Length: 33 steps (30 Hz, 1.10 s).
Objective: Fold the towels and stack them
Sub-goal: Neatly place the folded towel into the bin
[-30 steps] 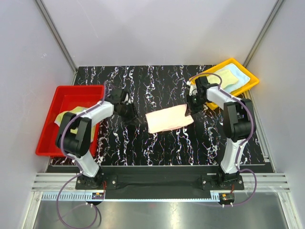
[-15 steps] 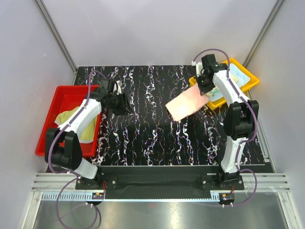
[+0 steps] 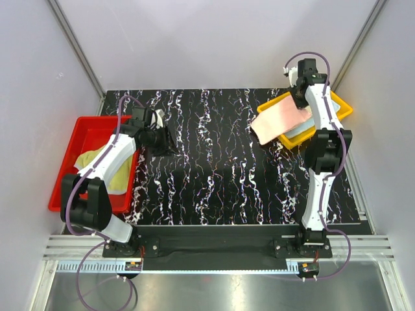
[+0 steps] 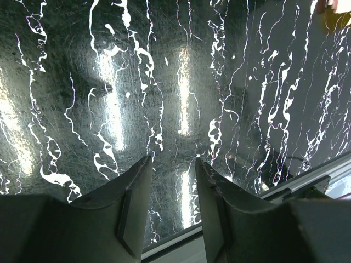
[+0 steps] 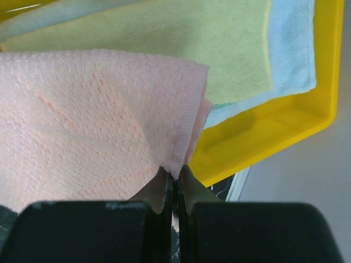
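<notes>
Since a second ago we have swung our right arm from mid-desk to the far right corner. Our right fingers (image 5: 192, 193) are pinched tight on a corner of the doubled peach-pink towel (image 5: 82, 126). It is spread above the yellow tray (image 5: 274, 134), over the pale yellow-green towel (image 5: 164, 49) and the light blue towel (image 5: 293, 49) lying inside. Our left fingers (image 4: 131, 203) stand partly apart, holding nothing, above the desk (image 3: 214, 188) just right of the red tray (image 3: 97, 133), where a yellowish towel (image 3: 84, 160) lies.

"Where's room to pass?"
"Over the black white-veined marble tabletop (image 3: 220, 175), between the red plastic tray (image 3: 97, 133) and the yellow plastic tray (image 3: 343, 111)."
"Anything blocking?"
"A peach-pink folded towel (image 3: 279, 123) hangs across the yellow tray's near rim."
</notes>
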Each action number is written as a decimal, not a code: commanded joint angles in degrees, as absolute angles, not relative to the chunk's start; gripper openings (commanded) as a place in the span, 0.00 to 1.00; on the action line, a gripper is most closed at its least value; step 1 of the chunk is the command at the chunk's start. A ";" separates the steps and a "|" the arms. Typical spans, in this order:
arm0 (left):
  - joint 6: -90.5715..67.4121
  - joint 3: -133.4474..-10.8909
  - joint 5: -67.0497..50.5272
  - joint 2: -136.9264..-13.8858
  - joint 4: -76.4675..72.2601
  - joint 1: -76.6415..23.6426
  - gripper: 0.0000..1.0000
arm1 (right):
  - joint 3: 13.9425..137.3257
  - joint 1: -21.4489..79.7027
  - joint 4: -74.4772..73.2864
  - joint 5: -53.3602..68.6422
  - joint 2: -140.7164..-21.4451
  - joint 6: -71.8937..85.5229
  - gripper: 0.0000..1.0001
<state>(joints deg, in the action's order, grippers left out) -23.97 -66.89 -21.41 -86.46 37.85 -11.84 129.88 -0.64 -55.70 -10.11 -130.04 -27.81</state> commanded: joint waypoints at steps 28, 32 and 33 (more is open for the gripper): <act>-23.20 -70.49 -24.00 -83.32 38.85 -11.43 0.44 | 148.18 -7.56 -39.73 -17.04 -144.92 -37.09 0.64; -23.90 -70.31 -21.19 -81.31 38.59 -11.43 0.45 | 147.57 -7.47 -38.50 -18.20 -141.87 -33.06 0.96; -24.17 -70.14 -20.49 -80.34 37.89 -11.34 0.45 | 145.57 -7.47 -38.24 -17.76 -140.64 -31.57 1.00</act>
